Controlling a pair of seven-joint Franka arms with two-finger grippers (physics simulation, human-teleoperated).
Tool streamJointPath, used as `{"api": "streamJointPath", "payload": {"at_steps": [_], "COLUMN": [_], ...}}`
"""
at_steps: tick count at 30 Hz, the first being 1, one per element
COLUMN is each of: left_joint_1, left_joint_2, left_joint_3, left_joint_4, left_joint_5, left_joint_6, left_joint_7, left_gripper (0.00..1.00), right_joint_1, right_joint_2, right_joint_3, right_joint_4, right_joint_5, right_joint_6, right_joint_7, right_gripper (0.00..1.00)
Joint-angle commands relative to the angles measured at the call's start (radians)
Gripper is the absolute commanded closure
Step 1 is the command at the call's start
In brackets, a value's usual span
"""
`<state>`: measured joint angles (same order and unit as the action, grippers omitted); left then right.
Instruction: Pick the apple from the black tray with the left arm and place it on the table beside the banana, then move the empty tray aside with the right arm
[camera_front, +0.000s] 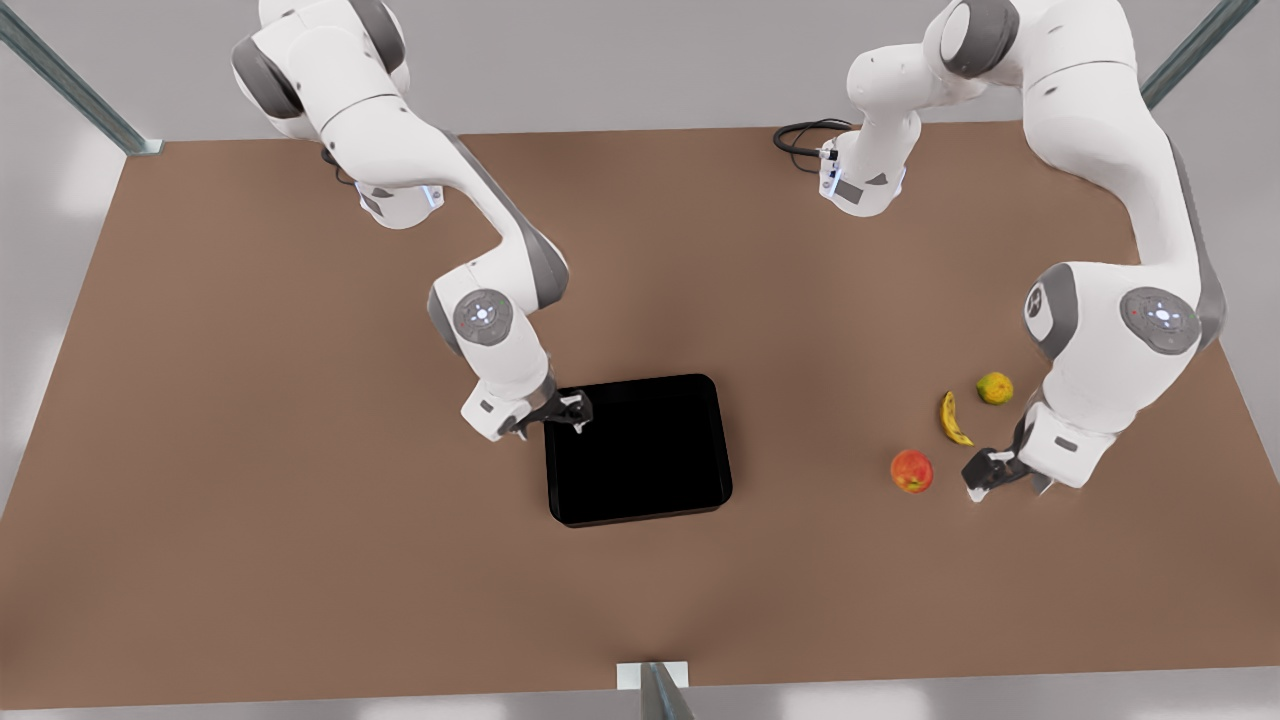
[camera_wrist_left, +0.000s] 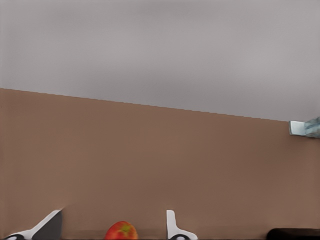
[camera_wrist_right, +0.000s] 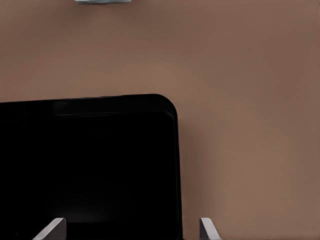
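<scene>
At the tray's (camera_front: 640, 450) rim the right jaws (camera_front: 572, 412) gape empty astride its edge and could slip off, while the left jaws (camera_front: 985, 480) wait open and empty beside the apple (camera_front: 911, 471).

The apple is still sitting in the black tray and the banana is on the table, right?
Not quite. The apple is not in the black tray; the front view shows it on the table, close to the banana. The tray has nothing in it. The banana is on the table, as you said.
</scene>
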<state>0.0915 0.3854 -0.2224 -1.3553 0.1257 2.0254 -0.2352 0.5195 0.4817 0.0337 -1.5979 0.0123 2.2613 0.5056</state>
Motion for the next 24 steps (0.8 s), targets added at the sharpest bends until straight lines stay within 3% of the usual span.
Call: {"api": "streamJointPath", "payload": {"at_steps": [1,2,3,4,6,7,9,14,19,21,23,24], "left_joint_1": [0.005,0.060,0.096,0.099,0.090,0.103,0.106,0.099,-0.021,0.082,0.109,0.108], "left_joint_2": [-0.075,-0.137,-0.206,-0.215,-0.128,-0.096,-0.057,-0.043,0.135,0.072,-0.037,-0.036], "left_joint_3": [-0.012,-0.005,-0.003,-0.002,-0.003,0.006,0.051,0.041,0.051,0.049,0.049,0.049], "left_joint_4": [0.012,-0.037,-0.227,-0.291,-0.101,-0.084,-0.054,-0.027,0.275,0.142,-0.064,-0.059], "left_joint_5": [-0.011,-0.043,-0.149,-0.141,-0.087,-0.074,-0.077,-0.081,-0.017,-0.055,-0.081,-0.080], "left_joint_6": [-0.413,-0.441,-0.250,-0.165,-0.301,-0.297,-0.277,-0.281,-0.461,-0.438,-0.277,-0.275], "left_joint_7": [0.269,0.411,0.267,0.192,0.305,0.468,0.476,0.467,0.275,0.327,0.327,0.329], "left_gripper": [0.00,0.00,0.00,0.00,0.00,0.00,0.00,0.00,0.00,0.00,0.00,0.00], "right_joint_1": [-0.001,-0.001,0.001,0.001,-0.001,0.001,-0.001,-0.012,-0.003,0.004,0.004,0.001], "right_joint_2": [0.000,0.005,0.008,0.017,0.037,0.044,0.063,0.094,0.158,0.184,0.199,0.199], "right_joint_3": [0.000,0.000,0.000,0.000,0.000,0.000,0.000,-0.008,-0.006,-0.006,-0.006,-0.006], "right_joint_4": [-0.030,-0.054,-0.080,-0.083,-0.083,-0.083,-0.083,-0.091,-0.093,-0.093,-0.093,-0.102], "right_joint_5": [-0.017,-0.017,-0.017,-0.017,-0.017,-0.017,-0.017,-0.017,-0.025,-0.046,-0.046,-0.045], "right_joint_6": [0.182,0.217,0.247,0.251,0.256,0.256,0.257,0.287,0.288,0.288,0.287,0.287], "right_joint_7": [0.277,0.275,0.275,0.272,0.245,0.240,0.214,0.136,0.073,0.061,0.039,0.013], "right_gripper": [0.00,0.00,0.00,0.00,0.00,0.00,0.00,0.00,0.00,0.00,0.00,0.00]}}
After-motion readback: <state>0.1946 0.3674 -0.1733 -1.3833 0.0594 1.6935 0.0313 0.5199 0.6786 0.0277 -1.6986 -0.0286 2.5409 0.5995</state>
